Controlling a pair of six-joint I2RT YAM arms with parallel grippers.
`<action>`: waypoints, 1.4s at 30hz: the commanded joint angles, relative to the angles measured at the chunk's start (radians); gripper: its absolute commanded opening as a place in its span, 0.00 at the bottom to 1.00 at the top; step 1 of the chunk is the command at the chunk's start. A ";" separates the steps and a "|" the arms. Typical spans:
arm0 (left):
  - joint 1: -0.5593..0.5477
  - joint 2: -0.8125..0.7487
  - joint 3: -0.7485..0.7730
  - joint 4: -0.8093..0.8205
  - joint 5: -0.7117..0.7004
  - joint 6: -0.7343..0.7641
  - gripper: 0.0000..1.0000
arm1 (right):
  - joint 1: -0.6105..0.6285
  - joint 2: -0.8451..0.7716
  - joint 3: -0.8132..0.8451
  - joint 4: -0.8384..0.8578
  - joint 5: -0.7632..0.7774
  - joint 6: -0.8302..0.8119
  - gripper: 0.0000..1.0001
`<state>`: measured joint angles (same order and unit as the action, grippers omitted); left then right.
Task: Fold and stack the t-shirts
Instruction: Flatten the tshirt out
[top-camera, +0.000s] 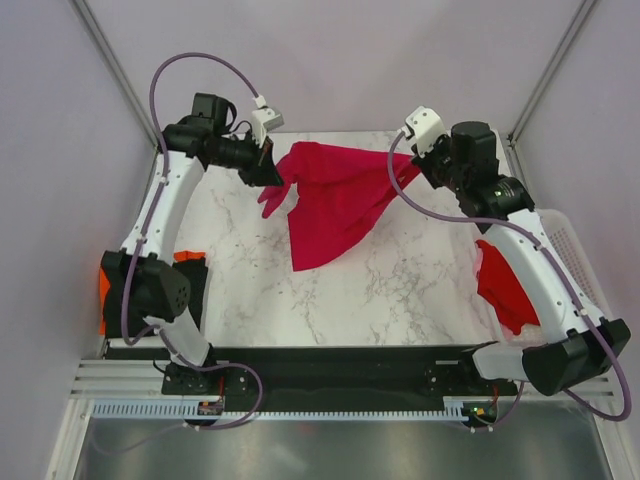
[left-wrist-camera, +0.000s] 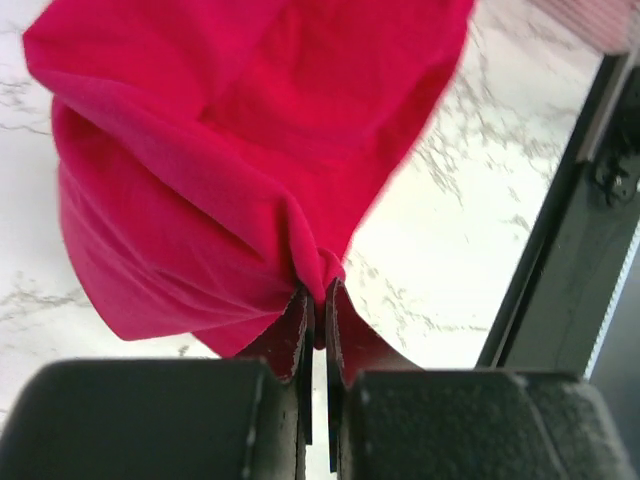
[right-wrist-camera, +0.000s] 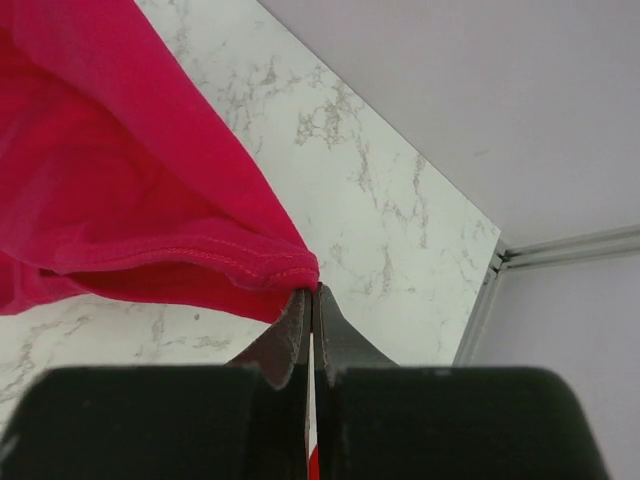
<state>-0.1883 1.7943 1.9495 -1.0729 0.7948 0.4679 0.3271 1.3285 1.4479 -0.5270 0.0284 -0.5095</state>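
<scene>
1. Cloth first: we see the crimson-pink t-shirt (top-camera: 335, 205) hanging bunched above the far middle of the worktop (top-camera: 400, 300). It is strung between both claws, with its lower point drooping toward the marble.
2. We find the left gripper (left-wrist-camera: 318, 300) pinched tight on a gathered fold of it.
3. We find the right gripper (right-wrist-camera: 312, 295) clamped on its stitched hem.
4. We also see a red t-shirt (top-camera: 503, 285) draped at the worktop's right edge, under the right arm.

One crimson-pink t-shirt (top-camera: 335, 205), one red t-shirt (top-camera: 505, 290) and one white basket (top-camera: 572, 250).
</scene>
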 joint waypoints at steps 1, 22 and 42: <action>-0.023 -0.111 -0.198 -0.151 -0.025 0.170 0.05 | 0.001 -0.095 -0.039 -0.016 -0.090 0.084 0.00; 0.038 0.418 0.251 -0.079 -0.437 0.155 0.49 | -0.053 0.435 0.035 0.150 -0.070 0.020 0.00; -0.020 0.183 -0.412 0.129 -0.393 0.060 0.46 | -0.051 0.391 -0.034 0.134 -0.128 0.065 0.00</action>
<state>-0.2131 1.9717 1.5517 -1.0119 0.4164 0.5610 0.2729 1.7679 1.4200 -0.4114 -0.0792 -0.4557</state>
